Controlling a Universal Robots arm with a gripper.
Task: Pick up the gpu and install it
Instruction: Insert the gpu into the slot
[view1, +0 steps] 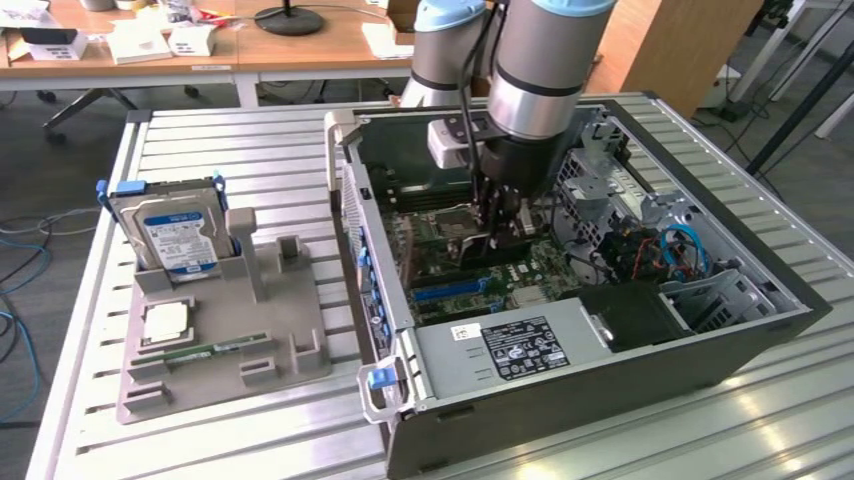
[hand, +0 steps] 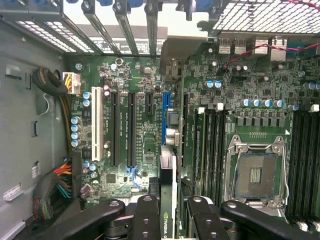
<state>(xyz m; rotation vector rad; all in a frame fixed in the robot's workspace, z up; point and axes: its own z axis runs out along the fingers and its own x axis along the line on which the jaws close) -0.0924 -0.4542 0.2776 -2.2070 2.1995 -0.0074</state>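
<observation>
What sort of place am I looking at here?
Probably a robotics lab: a robot arm holds a gpu inside an open PC case on a metal table, with office desks behind.

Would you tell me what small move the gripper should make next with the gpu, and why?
Probably a slight, straight descent toward the board: the gripper grips the gpu edge-on, roughly in line with the blue slot, and it looks not yet seated.
</observation>
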